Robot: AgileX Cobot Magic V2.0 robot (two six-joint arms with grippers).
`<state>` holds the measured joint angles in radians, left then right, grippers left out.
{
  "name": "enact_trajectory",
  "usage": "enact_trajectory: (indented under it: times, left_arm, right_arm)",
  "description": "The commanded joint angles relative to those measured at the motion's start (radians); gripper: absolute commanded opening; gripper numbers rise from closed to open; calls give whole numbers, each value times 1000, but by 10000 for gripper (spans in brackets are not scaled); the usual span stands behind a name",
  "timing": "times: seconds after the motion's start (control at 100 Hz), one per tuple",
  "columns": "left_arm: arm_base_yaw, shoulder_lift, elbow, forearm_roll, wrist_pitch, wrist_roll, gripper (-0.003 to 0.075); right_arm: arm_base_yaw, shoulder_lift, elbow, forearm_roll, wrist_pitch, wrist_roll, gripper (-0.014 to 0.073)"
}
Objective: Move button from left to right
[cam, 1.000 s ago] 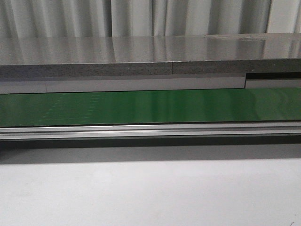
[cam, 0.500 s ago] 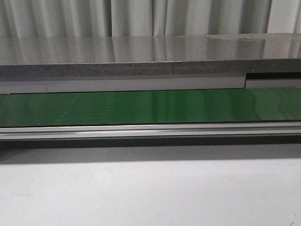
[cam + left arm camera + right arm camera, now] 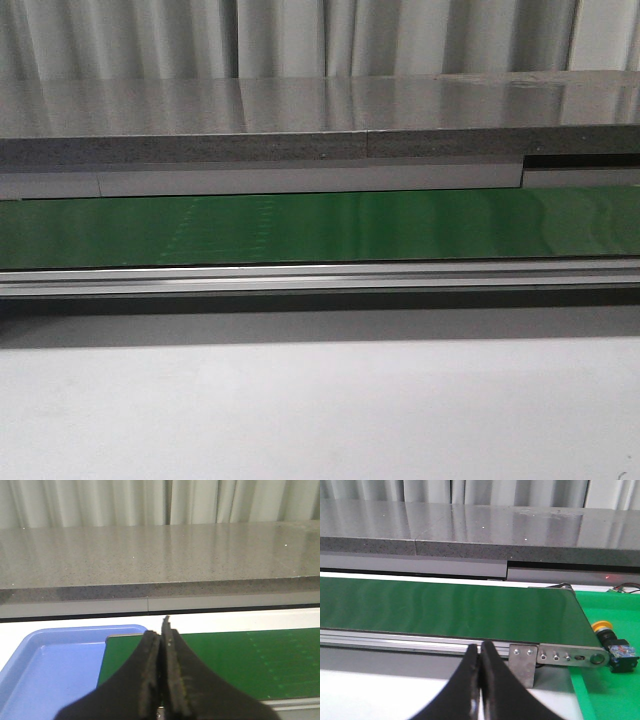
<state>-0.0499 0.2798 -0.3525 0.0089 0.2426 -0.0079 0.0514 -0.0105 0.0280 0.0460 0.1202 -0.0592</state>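
Note:
The button (image 3: 611, 646), yellow cap on a black body with red-blue marks, lies on its side on the green surface (image 3: 610, 690) past the conveyor's right end, seen only in the right wrist view. My right gripper (image 3: 479, 647) is shut and empty, in front of the conveyor rail, well apart from the button. My left gripper (image 3: 161, 630) is shut and empty, over the left end of the green belt (image 3: 225, 660) beside a blue tray (image 3: 50, 665). Neither gripper shows in the front view.
The green conveyor belt (image 3: 320, 228) runs across the front view, with an aluminium rail (image 3: 320, 278) before it and a grey stone shelf (image 3: 300, 120) behind. A metal end bracket (image 3: 555, 656) closes the belt's right end. White tabletop (image 3: 320, 410) lies in front.
Faint light marks on the belt have shifted to the right across the front view. Nothing else has moved.

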Motion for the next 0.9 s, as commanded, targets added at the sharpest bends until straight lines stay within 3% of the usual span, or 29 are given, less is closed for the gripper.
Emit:
enact_trajectory:
  times: [0.0,0.51,0.89]
  left_arm:
    - [-8,-10,-17,3,-99,-2,-20]
    - [-8,-314,281,16,-181,-6,-20]
    - [-8,-315,363,64,-261,-62,-20]
  right_arm:
    - [0,-20,-15,-4,-78,1,-68]
    - [0,-20,-15,-4,-78,1,-68]
    - [0,-20,-15,-4,-78,1,-68]
